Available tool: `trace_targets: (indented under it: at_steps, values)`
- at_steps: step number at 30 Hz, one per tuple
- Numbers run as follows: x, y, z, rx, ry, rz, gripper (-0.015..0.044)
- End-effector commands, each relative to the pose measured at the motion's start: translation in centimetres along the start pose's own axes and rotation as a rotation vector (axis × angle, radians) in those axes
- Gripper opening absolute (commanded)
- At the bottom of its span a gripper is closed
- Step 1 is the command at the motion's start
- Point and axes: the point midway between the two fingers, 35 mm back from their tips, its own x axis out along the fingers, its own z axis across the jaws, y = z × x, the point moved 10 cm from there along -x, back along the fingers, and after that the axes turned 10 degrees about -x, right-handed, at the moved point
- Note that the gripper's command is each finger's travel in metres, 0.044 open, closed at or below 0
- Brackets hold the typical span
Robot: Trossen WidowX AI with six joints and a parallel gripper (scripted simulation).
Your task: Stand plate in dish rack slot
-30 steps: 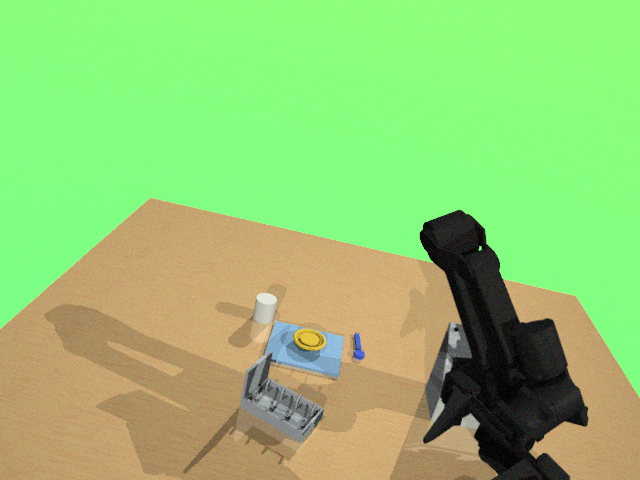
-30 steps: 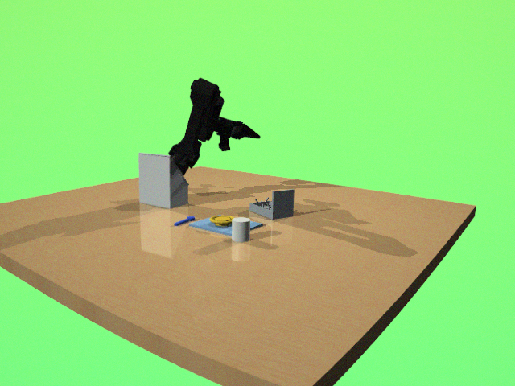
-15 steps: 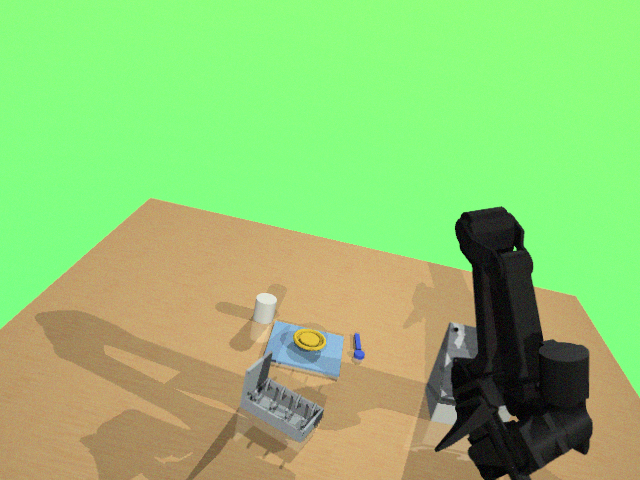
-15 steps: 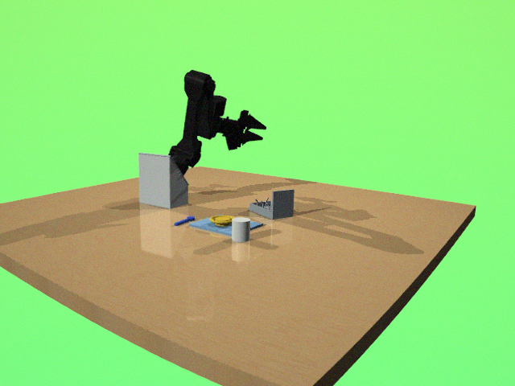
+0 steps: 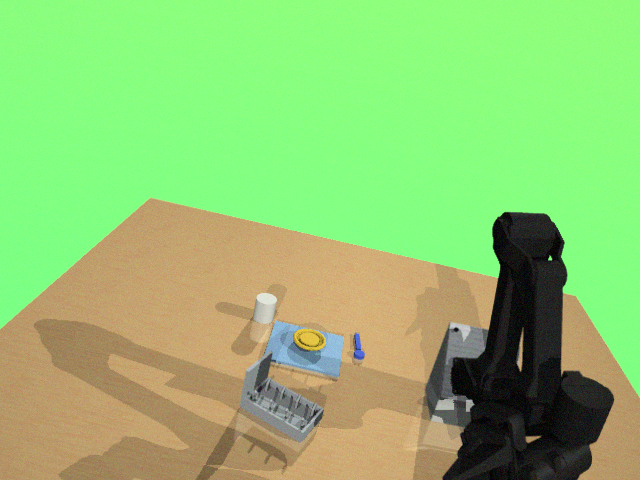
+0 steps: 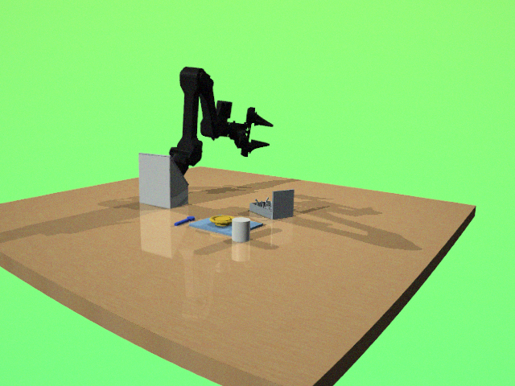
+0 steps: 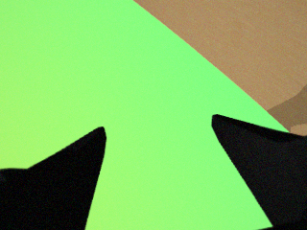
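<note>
Black pincer [image 6: 261, 133] agape, aloft

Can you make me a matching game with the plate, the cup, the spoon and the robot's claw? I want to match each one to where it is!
Things:
1. yellow plate
2. white cup
3. blue spoon
4. claw

Places:
A. high in the air, open, holding nothing
B. lying flat on the blue mat
C. on the table between the mat and the robot's grey base
D. standing on the table by the mat's corner

Pairs: 1-B, 2-D, 3-C, 4-A
</note>
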Motion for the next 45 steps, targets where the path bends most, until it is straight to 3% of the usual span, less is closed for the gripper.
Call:
trace_targets:
  at_steps: [1,25,45]
  values:
    - [1.0,0.5,-0.6,-0.155,-0.006,0.003,0.04]
    - [7.7,-0.1,-3.7,-0.967,0.067,-0.071,0.04]
    - [14.5,-4.8,-4.5,-1.586,0.328,-0.203,0.04]
